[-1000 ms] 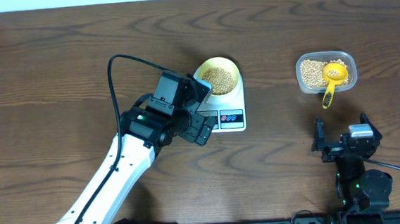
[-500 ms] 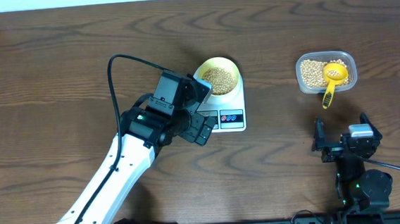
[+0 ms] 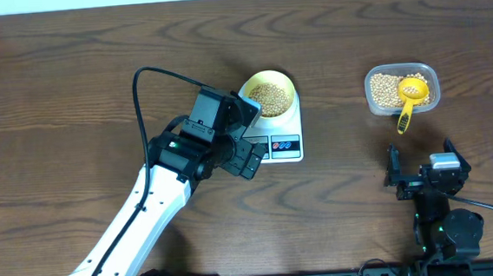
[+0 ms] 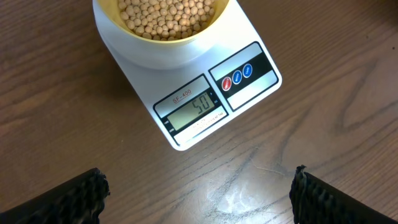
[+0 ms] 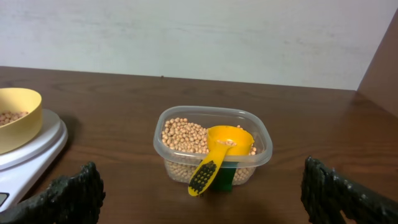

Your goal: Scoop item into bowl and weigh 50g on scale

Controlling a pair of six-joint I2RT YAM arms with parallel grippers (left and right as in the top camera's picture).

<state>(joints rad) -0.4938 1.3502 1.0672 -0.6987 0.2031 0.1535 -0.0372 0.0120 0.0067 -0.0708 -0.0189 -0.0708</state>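
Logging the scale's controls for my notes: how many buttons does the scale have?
3. All sit on the scale's front panel, beside the display: a red button and two blue buttons next to it. None seem hidden.

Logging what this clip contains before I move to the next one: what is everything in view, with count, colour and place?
table: one, dark brown wood, under everything
scale: one, white, mid-table, display shows 50
bowl: one, pale yellow, on the scale's platform
beans: many, tan, some in the bowl, the rest in the container
container: one, clear plastic, far right of the table
scoop: one, bright yellow, lying in the container, handle over its near rim
left arm: one, white and black, reaching from the near edge toward the scale
left gripper: one, black, open, over the table just short of the scale's display
right gripper: one, black, open, near right edge, facing the container
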